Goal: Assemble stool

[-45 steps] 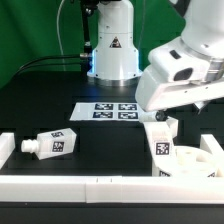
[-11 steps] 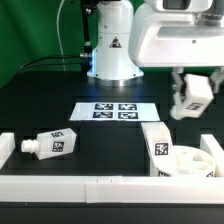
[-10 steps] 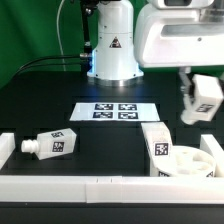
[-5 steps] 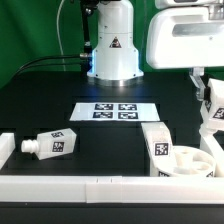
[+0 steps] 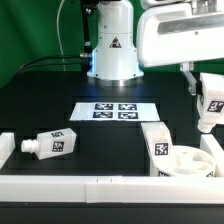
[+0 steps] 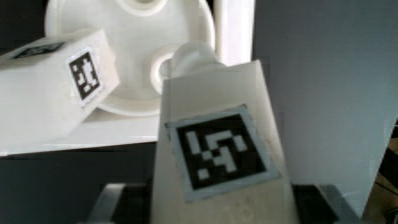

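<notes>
Black counter (image 5: pixel 60 110), green curtain behind. Gripper (image 5: pixel 203 92) closed on the held leg (image 5: pixel 212 102), hanging above the seat (image 5: pixel 195 165) at the exterior view's right. Standing leg (image 5: pixel 158 143) at the seat's rim, seemingly socketed. Loose leg (image 5: pixel 52 145) lies well apart. Two legs left, I'd judge.

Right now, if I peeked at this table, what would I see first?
The robot's hand holds a white stool leg with a black-and-white tag up in the air at the exterior view's right, above the round seat. A second leg stands upright at the seat's edge. A third leg lies on its side on the black table at the exterior view's left.
</notes>
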Motion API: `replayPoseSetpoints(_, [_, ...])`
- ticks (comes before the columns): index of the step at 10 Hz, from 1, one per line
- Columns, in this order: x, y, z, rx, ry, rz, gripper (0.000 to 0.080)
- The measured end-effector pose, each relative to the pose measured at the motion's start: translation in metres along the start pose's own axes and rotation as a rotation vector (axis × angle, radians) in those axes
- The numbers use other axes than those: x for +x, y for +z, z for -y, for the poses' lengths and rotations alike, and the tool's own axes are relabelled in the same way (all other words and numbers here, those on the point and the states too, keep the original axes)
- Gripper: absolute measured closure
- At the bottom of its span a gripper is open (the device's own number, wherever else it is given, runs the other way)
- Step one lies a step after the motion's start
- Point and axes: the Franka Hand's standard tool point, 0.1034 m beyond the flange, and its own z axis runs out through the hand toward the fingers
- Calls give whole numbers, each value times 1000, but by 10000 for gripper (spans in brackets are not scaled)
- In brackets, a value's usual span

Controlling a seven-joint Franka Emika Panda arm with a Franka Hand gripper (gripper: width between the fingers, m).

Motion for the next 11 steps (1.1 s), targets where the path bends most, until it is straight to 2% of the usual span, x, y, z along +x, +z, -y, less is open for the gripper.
replayPoseSetpoints(2, [1, 0, -1, 4, 4, -5, 476])
replayPoseSetpoints(3, [5, -1, -8, 37, 36, -42, 476])
replayPoseSetpoints(4, [11, -3, -13, 48, 67, -80, 476])
replayPoseSetpoints(5, [17, -4, -10, 41, 110, -125, 476])
replayPoseSetpoints(6, [23, 1, -1, 14, 129, -180, 476])
replayPoseSetpoints(7, [23, 3, 2, -10, 105, -176, 476])
replayPoseSetpoints(10, [24, 4, -4, -16, 107, -187, 476])
replayPoseSetpoints(11, [23, 7, -11, -24, 106, -268, 476])
